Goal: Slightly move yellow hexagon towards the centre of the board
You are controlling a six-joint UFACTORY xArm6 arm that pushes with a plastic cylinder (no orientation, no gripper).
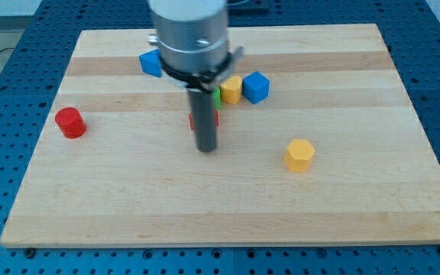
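The yellow hexagon (299, 155) lies on the wooden board (128, 198), right of the middle and a little toward the view's bottom. My tip (206, 149) stands near the board's middle, well to the left of the hexagon and apart from it. A red block (215, 118) is partly hidden behind the rod, just above the tip.
A second yellow block (231, 89), a blue cube (256, 86) and a green block (216, 96) cluster above the tip. A blue block (150, 63) lies at the upper left. A red cylinder (71, 122) stands near the left edge.
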